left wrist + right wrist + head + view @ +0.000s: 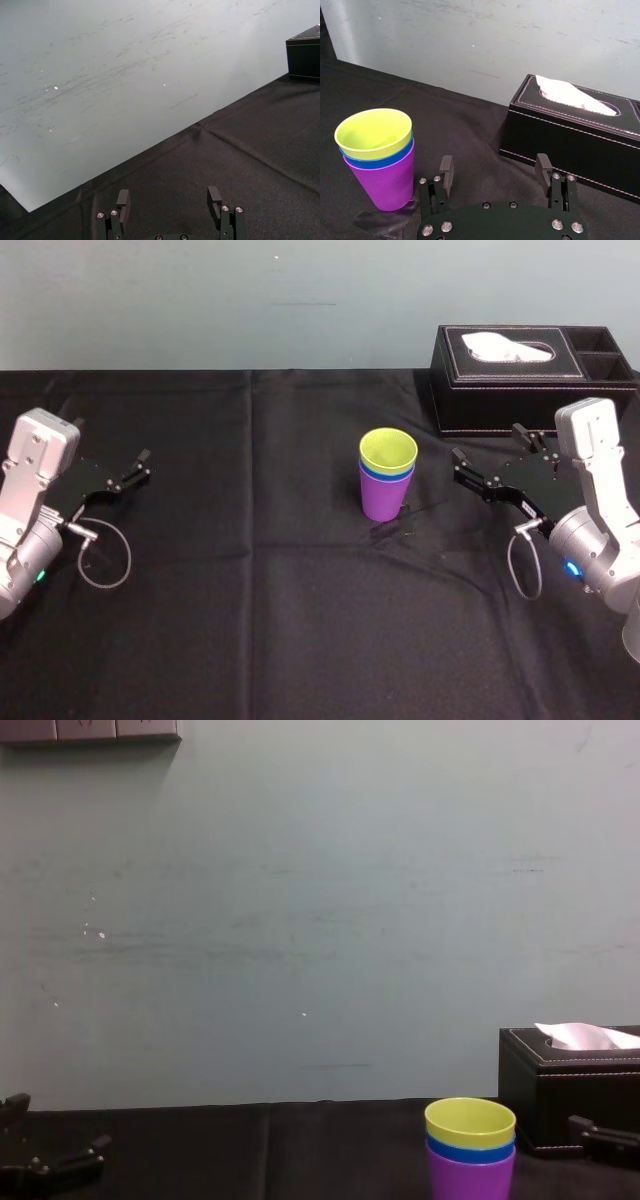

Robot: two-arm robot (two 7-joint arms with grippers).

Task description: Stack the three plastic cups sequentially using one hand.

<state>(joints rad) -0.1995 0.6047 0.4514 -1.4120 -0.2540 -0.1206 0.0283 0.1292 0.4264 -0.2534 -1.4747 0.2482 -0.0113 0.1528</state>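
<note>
Three cups nested: the stacking looks done, with nothing left to add.
The left gripper (168, 200) sits at the far left, jaws wide and empty. At the table's centre, the yellow-green cup (388, 452) sits inside the blue cup (385, 476), which sits inside the purple cup (384, 502). The right gripper (495, 165), wide and empty, hangs near the stack's right.

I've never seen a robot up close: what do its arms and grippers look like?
The left arm and right arm have smooth silver-grey housings, boxy then rounded. The left gripper and right gripper are flat black, two-fingered, dotted with small silver screws. A thin grey cable loops at each wrist beside a small light: green on the left, blue on the right.
</note>
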